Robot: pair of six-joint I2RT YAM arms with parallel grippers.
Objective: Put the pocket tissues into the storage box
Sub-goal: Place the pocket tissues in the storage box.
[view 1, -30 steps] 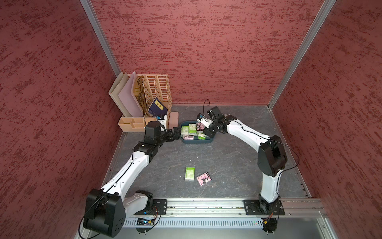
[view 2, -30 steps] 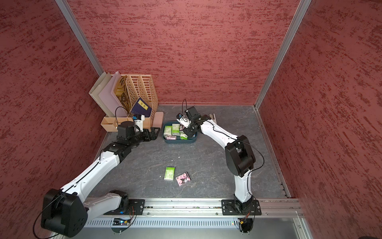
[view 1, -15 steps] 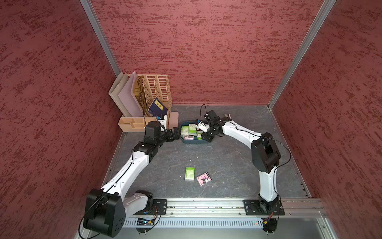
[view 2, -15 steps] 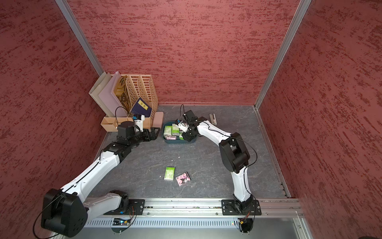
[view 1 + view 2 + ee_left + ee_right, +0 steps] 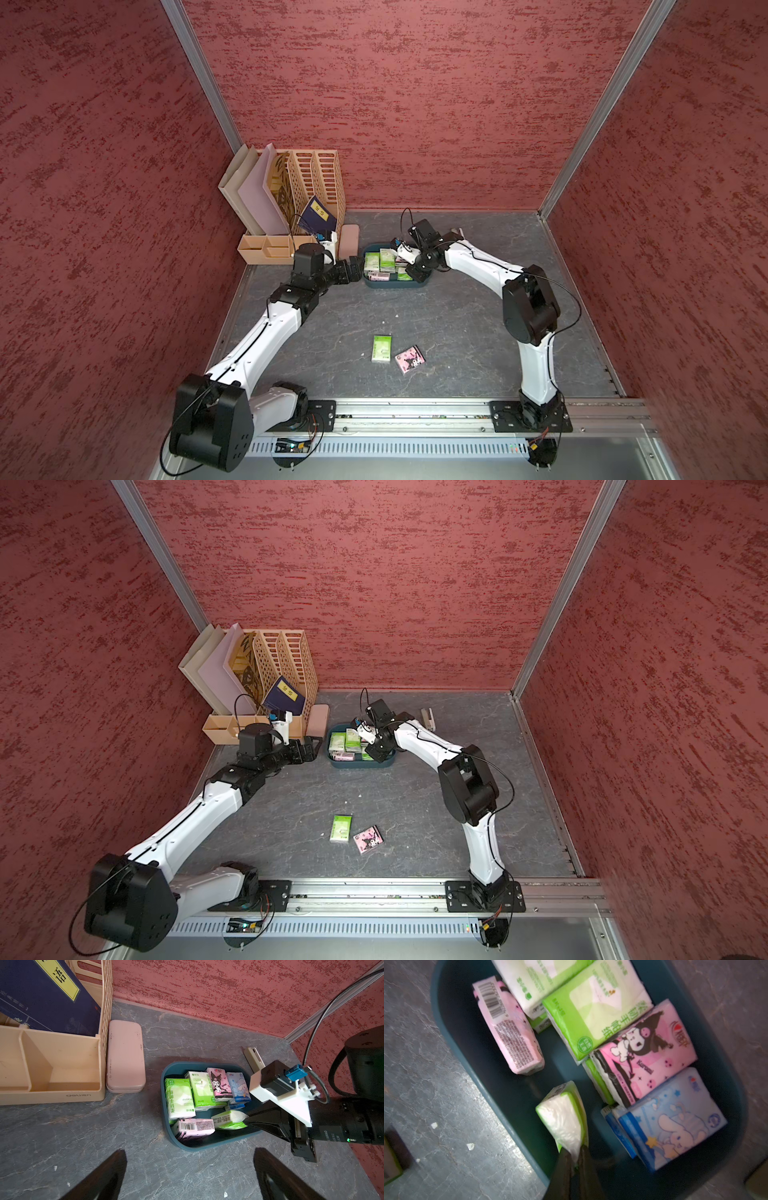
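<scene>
The storage box (image 5: 397, 285) (image 5: 357, 765) is a dark teal tray at the back of the table, with several pocket tissues lying in it in green, pink and light blue. My right gripper (image 5: 576, 1153) (image 5: 411, 272) reaches into the box (image 5: 452, 1047) and is shut on the end of a green packet (image 5: 562, 1118) (image 5: 228, 1119), which stands tilted by the near wall. My left gripper (image 5: 190, 1155) (image 5: 355, 266) is open and empty, well above the table just left of the box (image 5: 166, 1076). A green packet (image 5: 381, 349) and a pink packet (image 5: 410, 360) lie loose on the table's near middle.
A beige slotted file organiser (image 5: 316, 183) with folders and a blue book stands at the back left, with a beige desk tray (image 5: 270, 249) in front of it. A slim pink case (image 5: 124, 1055) lies between the tray and the box. A small beige stapler-like object (image 5: 428, 719) sits behind the box.
My right gripper has closed its jaws onto the green packet inside the box, and its arm has shifted a little above the box. The left arm has stayed still.
</scene>
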